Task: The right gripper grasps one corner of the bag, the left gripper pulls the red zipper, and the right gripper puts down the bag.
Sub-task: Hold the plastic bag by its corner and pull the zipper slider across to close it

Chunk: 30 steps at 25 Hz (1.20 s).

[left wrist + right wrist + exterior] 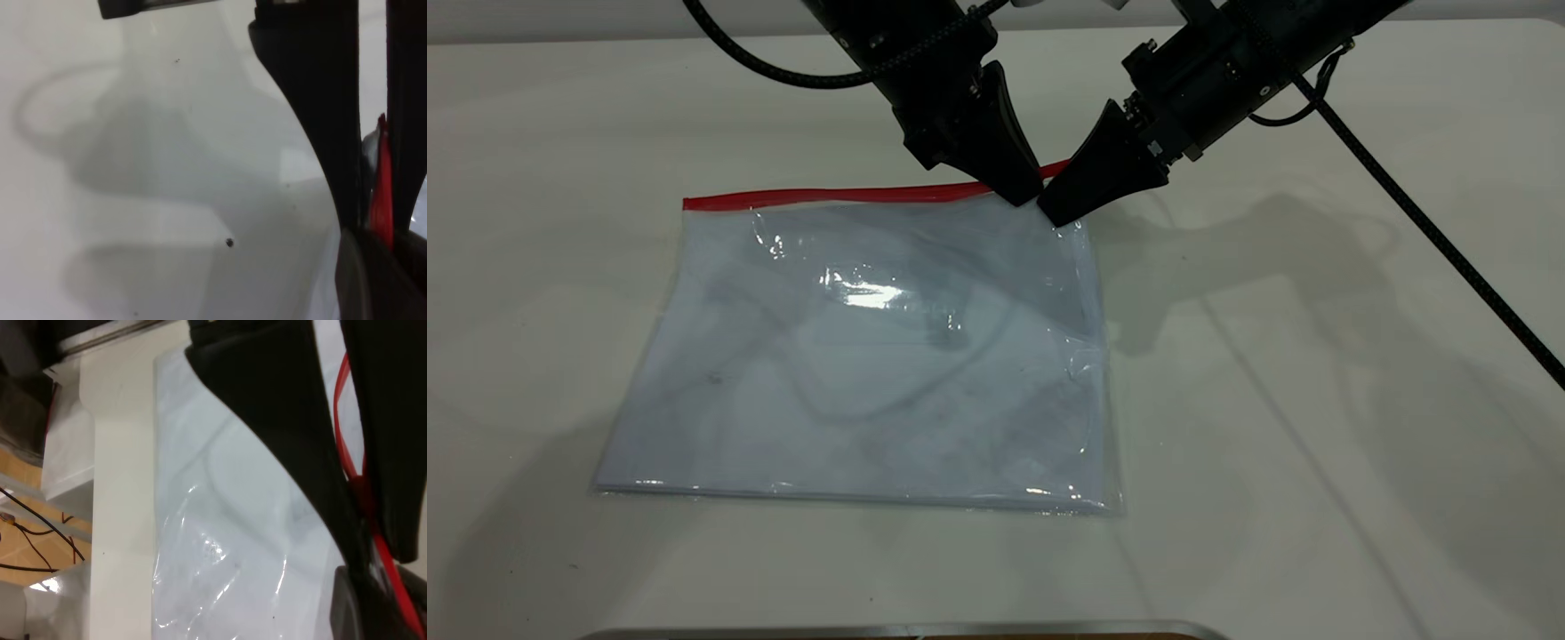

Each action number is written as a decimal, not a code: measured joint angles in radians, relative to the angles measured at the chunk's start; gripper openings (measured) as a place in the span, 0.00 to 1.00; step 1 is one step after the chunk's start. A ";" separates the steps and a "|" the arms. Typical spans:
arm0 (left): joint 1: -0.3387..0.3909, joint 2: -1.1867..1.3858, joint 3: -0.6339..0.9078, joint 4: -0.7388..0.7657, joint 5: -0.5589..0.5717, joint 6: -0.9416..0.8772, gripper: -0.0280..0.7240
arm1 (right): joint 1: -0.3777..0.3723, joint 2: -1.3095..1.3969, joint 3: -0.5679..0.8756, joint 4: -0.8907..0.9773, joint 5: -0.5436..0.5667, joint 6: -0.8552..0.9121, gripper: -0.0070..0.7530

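Note:
The bag (871, 356) lies flat on the white table, clear plastic with white sheets inside. The red zipper (827, 196) runs along its far edge. Both grippers meet at the bag's far right corner (1069, 233), tips almost touching. My left gripper (1021, 191) is shut on the red zipper near that end; in the left wrist view (377, 223) the red strip (381, 193) sits between its fingers. My right gripper (1056, 212) is shut on the corner, which is raised slightly. The right wrist view (380, 553) shows the strip (343, 420) between its jaws and the bag (227, 540) beyond.
A black braided cable (1432, 231) crosses the table at the right. A metal edge (907, 629) runs along the near side. The right wrist view shows the table's edge (120, 520) with clutter and wires past it.

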 joint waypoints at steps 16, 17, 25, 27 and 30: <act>0.022 0.000 -0.009 0.036 -0.079 -0.076 0.10 | -0.183 0.000 0.000 0.016 0.057 0.127 0.05; 0.029 0.000 -0.009 0.056 -0.079 -0.091 0.10 | -0.194 0.000 0.000 0.015 0.057 0.135 0.05; 0.103 0.000 -0.009 0.240 -0.056 -0.256 0.10 | -0.263 0.000 0.000 0.005 -0.002 0.161 0.05; 0.120 0.000 -0.009 0.270 -0.049 -0.287 0.10 | -0.263 0.000 0.000 0.005 -0.006 0.164 0.05; 0.143 0.000 -0.009 0.311 -0.042 -0.332 0.10 | -0.263 0.000 0.000 0.007 -0.016 0.168 0.05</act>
